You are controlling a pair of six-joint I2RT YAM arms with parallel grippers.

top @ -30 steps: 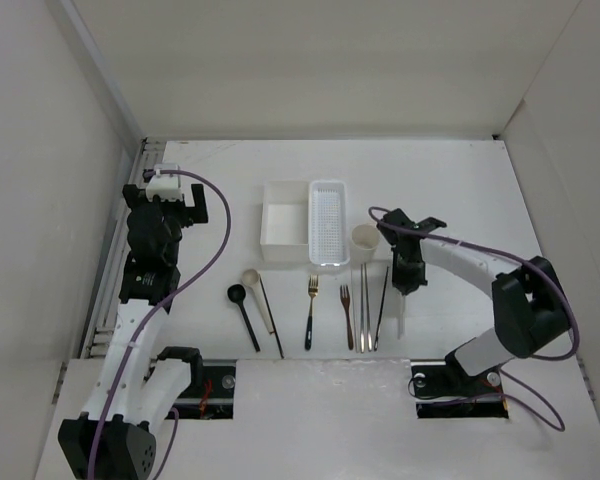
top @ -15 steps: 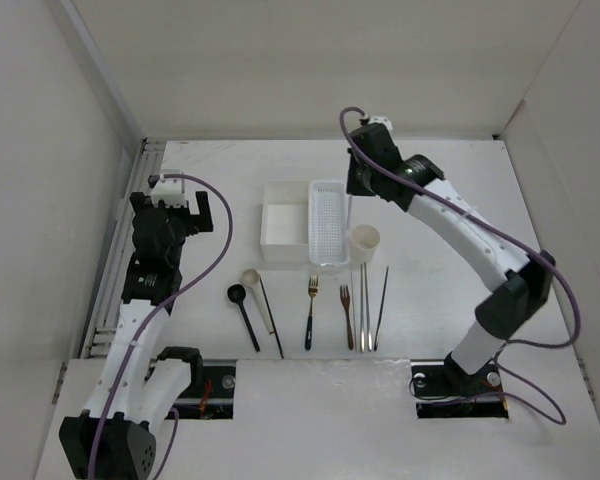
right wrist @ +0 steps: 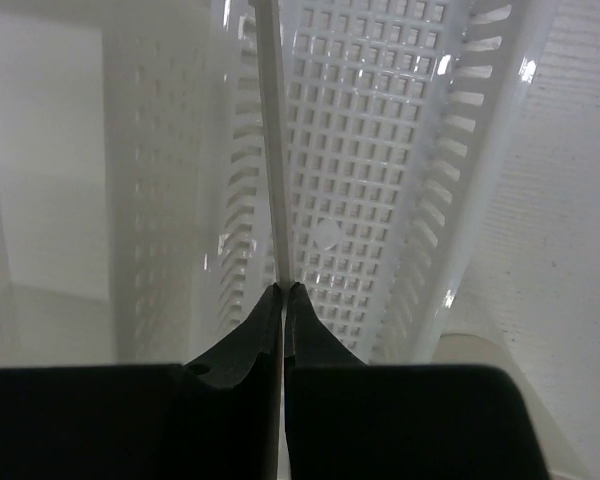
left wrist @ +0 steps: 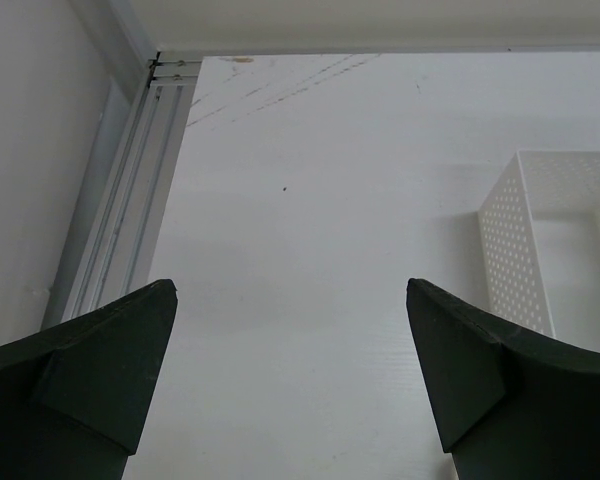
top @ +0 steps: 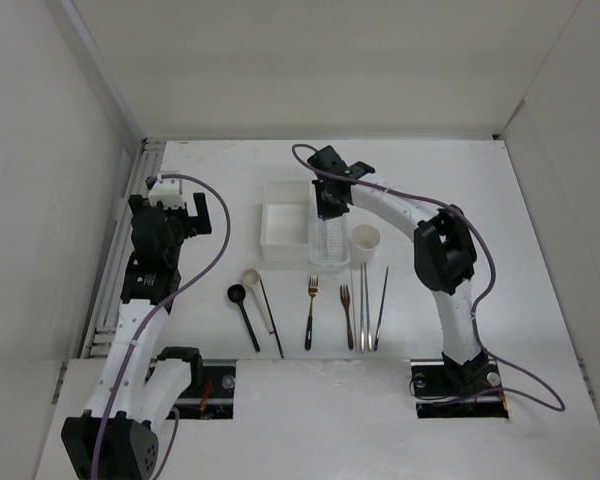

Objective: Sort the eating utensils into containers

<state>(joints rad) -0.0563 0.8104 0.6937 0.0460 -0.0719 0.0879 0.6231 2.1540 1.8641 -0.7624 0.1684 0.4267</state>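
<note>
My right gripper [top: 327,212] is over the narrow perforated basket [top: 328,245], shut on a thin white chopstick [right wrist: 271,150] that points down into the basket [right wrist: 380,150]. The square box [top: 284,225] is to the basket's left and the round cream cup [top: 365,240] to its right. In a row in front lie the black spoon [top: 245,315], beige spoon [top: 256,288], a black chopstick [top: 272,318], gold fork [top: 310,310], brown fork [top: 346,315], metal chopsticks [top: 363,305] and another black chopstick [top: 381,305]. My left gripper [top: 165,215] is open and empty at the far left [left wrist: 290,290].
A metal rail [left wrist: 130,200] runs along the table's left edge beside the left arm. White walls enclose the table at the back and sides. A perforated white box wall [left wrist: 515,250] shows at the right of the left wrist view. Cables loop over both arms.
My right arm swung from in front of the cup to the back, then left over the basket, carrying the white chopstick. The left arm has hardly moved.
</note>
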